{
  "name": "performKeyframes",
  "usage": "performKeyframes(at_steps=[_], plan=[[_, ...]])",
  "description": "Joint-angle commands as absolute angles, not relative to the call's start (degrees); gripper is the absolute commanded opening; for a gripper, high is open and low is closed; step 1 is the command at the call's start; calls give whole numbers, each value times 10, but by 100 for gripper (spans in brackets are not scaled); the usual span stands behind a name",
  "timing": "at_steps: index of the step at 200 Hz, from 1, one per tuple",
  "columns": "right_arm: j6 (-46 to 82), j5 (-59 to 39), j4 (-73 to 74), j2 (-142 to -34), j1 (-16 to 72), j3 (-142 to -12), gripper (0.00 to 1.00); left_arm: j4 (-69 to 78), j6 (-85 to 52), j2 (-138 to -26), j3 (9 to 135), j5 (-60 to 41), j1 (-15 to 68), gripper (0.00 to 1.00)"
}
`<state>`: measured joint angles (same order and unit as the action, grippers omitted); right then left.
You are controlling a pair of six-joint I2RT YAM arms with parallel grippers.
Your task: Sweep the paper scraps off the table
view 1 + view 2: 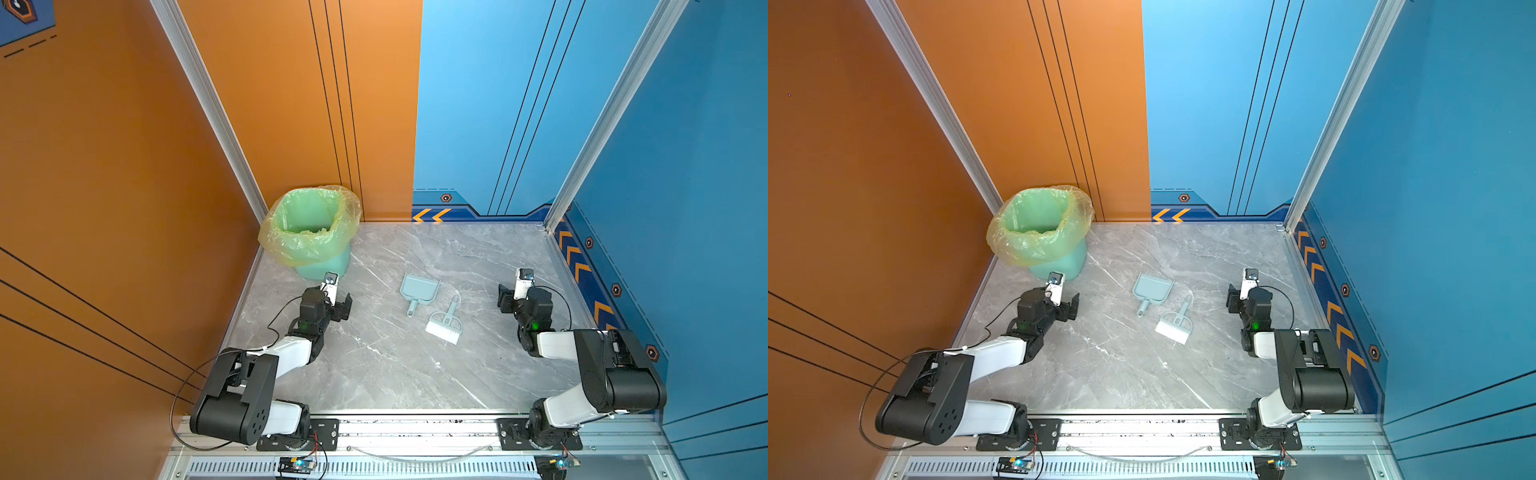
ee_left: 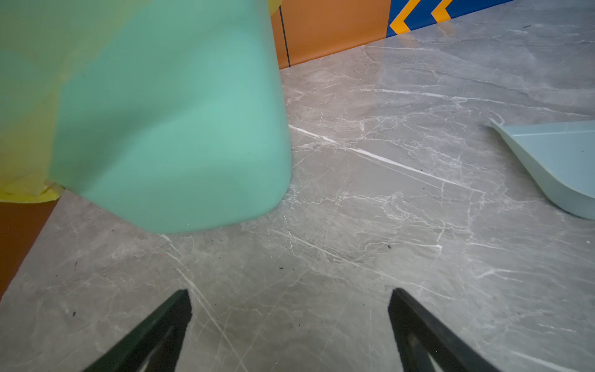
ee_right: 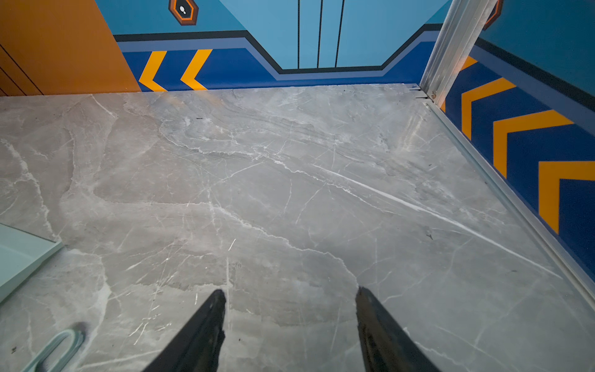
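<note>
No paper scraps show in any view. The grey marble table (image 1: 386,374) (image 1: 1117,374) carries a pale blue dustpan (image 1: 419,286) (image 1: 1152,286) and a brush (image 1: 444,326) (image 1: 1175,326) lying side by side at its middle. My left gripper (image 1: 343,305) (image 1: 1069,309) (image 2: 289,291) hovers open and empty just in front of the bin, well left of the dustpan (image 2: 553,161). At the right side my right gripper (image 1: 505,297) (image 1: 1233,297) (image 3: 291,290) is open over bare marble, with nothing between its fingers. In the right wrist view the dustpan's corner (image 3: 19,254) and the brush handle's loop (image 3: 61,344) show at the edge.
A mint green bin (image 1: 316,232) (image 1: 1042,232) (image 2: 177,128) with a yellowish liner stands in the far left corner. Orange and blue walls close the table on three sides, with aluminium rails (image 3: 515,199) along its edges. A tiny white speck (image 1: 437,364) lies near the front.
</note>
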<state>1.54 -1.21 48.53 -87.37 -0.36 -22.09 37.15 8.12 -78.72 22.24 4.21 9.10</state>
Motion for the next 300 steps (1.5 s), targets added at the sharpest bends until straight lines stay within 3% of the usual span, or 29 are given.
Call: performKeyframes(at_steps=[1,124,207,241,300], plan=[[25,-1,495,-878,-1,-218,66,394,63,-773,215,37,80,98],[26,-1,495,-877,-1,-218,66,440,33,-761,187,-16,31,98],[25,0,495,-877,0,-218,67,581,36,-898,192,-5,17,98],[25,0,495,-877,0,-218,68,545,26,-895,209,-3,10,98],[25,2,495,-877,0,-218,82,519,8,-894,219,25,5,98]])
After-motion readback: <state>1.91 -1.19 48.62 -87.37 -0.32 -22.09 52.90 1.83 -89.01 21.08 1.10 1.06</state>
